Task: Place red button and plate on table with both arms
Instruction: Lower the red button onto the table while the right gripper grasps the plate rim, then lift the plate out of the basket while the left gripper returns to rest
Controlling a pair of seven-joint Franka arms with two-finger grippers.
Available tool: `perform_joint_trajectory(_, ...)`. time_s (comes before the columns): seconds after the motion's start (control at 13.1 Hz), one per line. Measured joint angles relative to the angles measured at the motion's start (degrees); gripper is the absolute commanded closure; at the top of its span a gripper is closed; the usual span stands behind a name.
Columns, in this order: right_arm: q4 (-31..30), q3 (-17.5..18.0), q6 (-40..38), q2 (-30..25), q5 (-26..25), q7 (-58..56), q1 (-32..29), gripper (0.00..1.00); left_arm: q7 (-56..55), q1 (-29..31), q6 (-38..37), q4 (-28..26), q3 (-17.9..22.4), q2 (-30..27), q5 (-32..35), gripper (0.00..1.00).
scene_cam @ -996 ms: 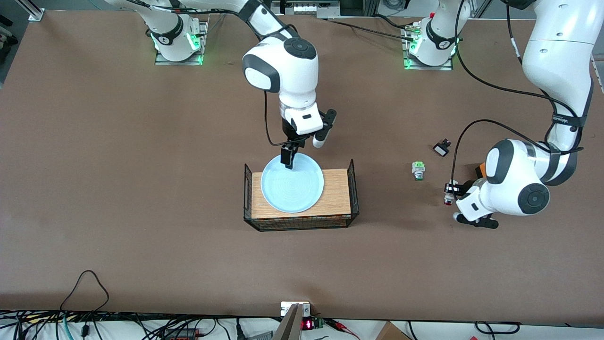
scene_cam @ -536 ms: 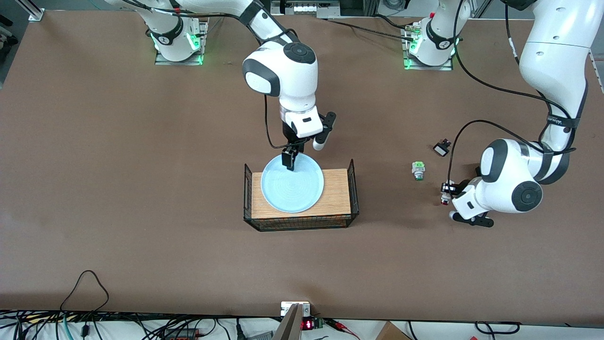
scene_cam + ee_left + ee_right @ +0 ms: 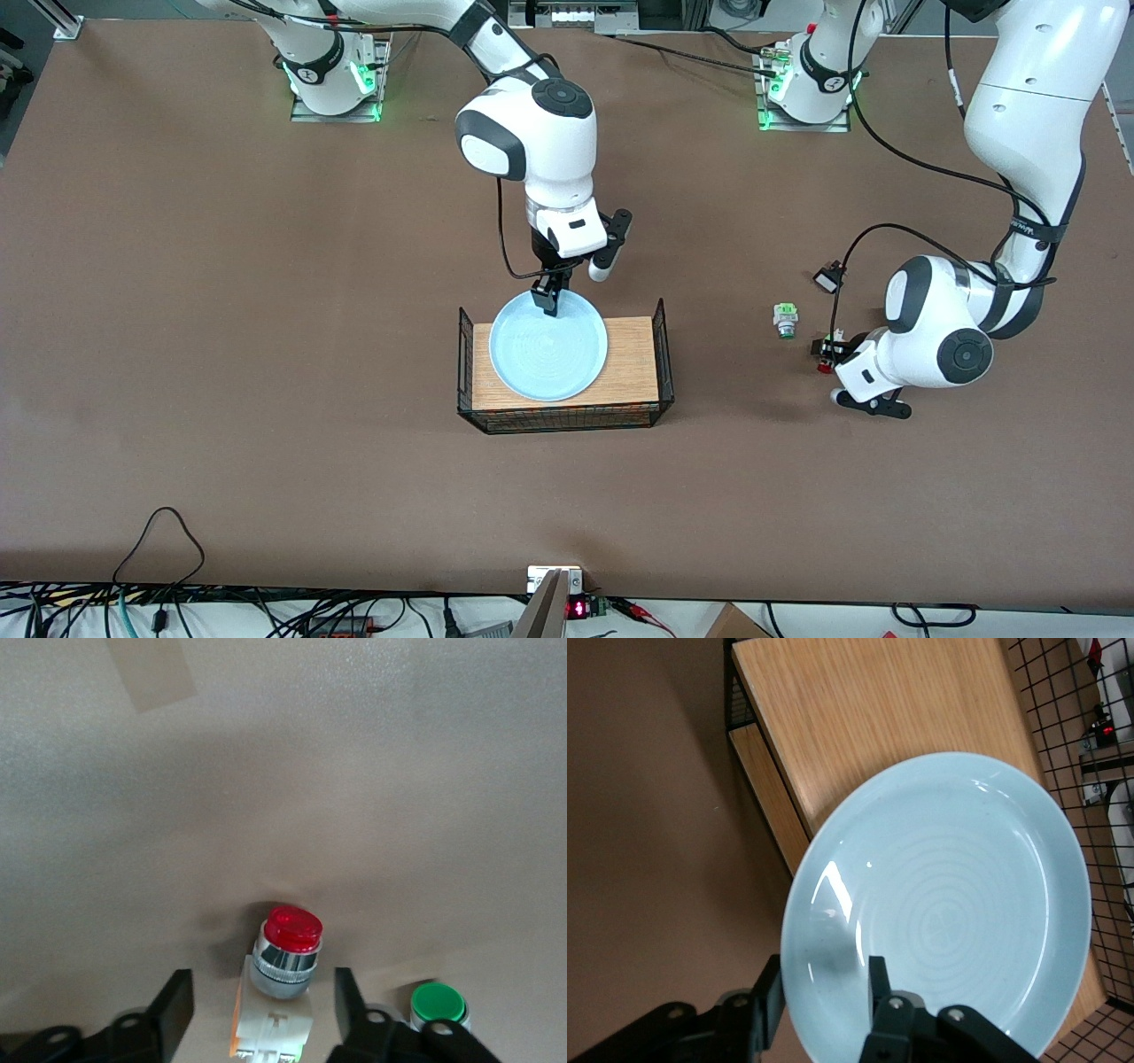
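Freed red button between left claw fingers

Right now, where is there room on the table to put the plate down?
The big bare stretch of table at the right arm's end, beside the wire-sided board, is free, as is the strip nearer the camera. It is crowded at the left arm's end, around the red button, green button and left pincer.

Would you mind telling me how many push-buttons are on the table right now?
2: the red button lies between the left gripper's open fingers; the green button lies beside it, toward the right arm's end. The arm may hide others.
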Motion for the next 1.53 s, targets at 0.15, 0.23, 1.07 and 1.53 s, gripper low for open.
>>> perform_joint_trajectory(0.15, 0.21, 0.00, 0.03, 0.00, 0.00, -0.06, 0.05, 0.75, 0.00, 0.01, -0.92, 0.22, 0.00, -0.23, 0.02, 0.00)
perform_joint_trajectory(0.23, 0.26, 0.01, 0.03, 0.00, 0.00, -0.06, 0.09, 0.81, 0.00, 0.01, -2.30, 0.72, -0.02, -0.56, 0.03, 0.00)
perform_joint_trajectory(1.07, 0.72, 0.06, 0.01, -0.15, 0.01, 0.08, 0.69, 1.00, 0.00, -0.31, -23.29, 14.90, -3.80, -5.29, 0.05, 0.00)
perform_joint_trajectory(1.53, 2.38, 0.36, -4.82, -5.19, 4.21, 0.22, 1.38, 1.00, -0.09, -0.61, -32.75, 21.08, -4.06, -11.76, 0.04, 0.00)
